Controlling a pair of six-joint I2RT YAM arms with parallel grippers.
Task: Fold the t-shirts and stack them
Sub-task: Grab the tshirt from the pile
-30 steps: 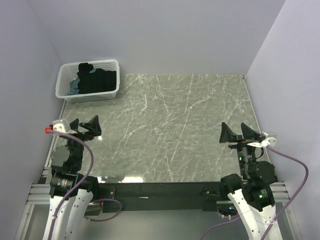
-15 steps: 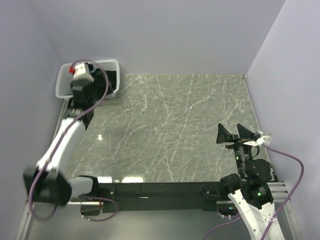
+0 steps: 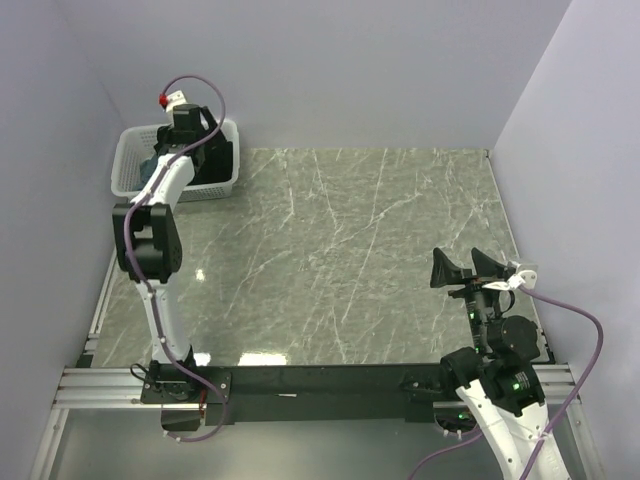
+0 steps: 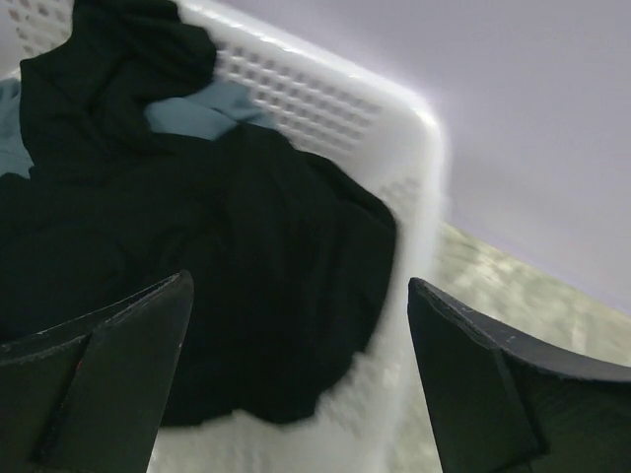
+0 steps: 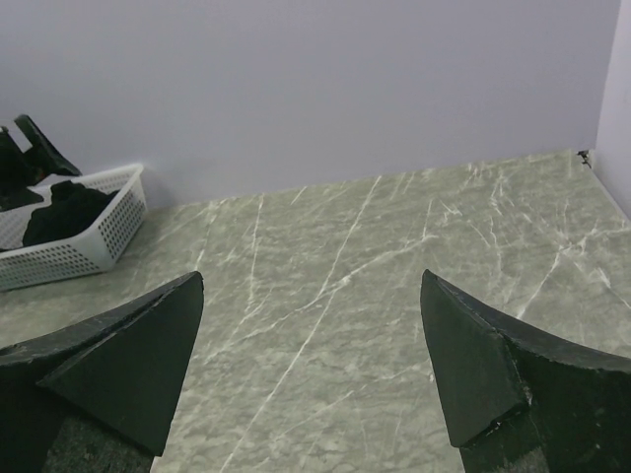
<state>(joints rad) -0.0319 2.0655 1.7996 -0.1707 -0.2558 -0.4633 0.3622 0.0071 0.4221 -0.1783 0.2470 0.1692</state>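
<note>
Holding black and blue-grey t-shirts (image 4: 148, 227), white basket (image 4: 335, 99), left hand (image 4: 298, 282) apart above, right hand (image 5: 311, 281) apart

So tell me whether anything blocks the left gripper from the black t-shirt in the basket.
Nothing visible does. The left gripper hangs open directly over the black t-shirt, which lies heaped on top inside the white basket, uncovered.

Basket (image 4: 325, 108) walls ring the t-shirts (image 4: 246, 276); access is open from above.
</note>
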